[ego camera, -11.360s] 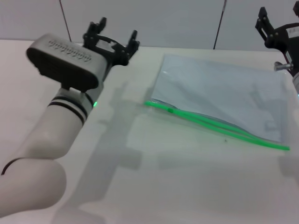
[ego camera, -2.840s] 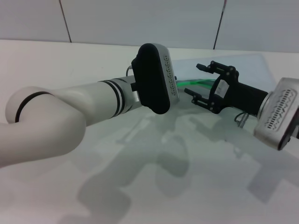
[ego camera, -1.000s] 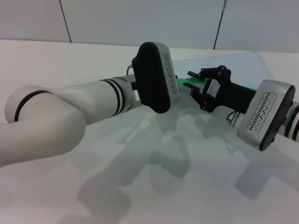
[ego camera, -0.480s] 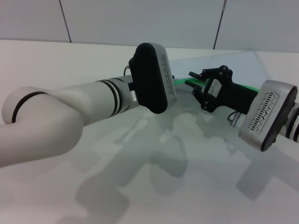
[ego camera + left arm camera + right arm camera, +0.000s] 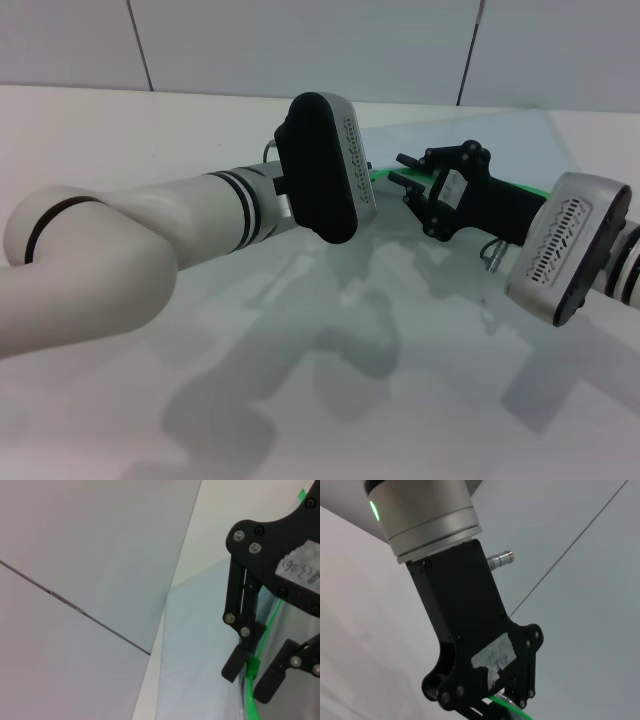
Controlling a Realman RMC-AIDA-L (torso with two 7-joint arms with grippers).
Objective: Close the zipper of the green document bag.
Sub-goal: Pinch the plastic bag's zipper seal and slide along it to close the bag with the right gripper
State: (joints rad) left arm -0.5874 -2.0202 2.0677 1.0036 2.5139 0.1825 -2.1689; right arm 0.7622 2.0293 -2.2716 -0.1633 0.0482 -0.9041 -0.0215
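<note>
Now the right gripper [image 5: 252,672], fingers nearly closed, is gripping the zipper [image 5: 253,700] slider (left gripper [image 5: 485,700] clamping the strip, apparently); hold squarely, then pull along the strip.

Setting reads to me as a robot test bench or lab, not a home. Plain white tabletop [image 5: 120,120] fills my head view, bare and matte. At the far edge stands a pale grey panelled wall [image 5: 300,45] with thin dark seams. No furnishings or household clutter visible.
</note>
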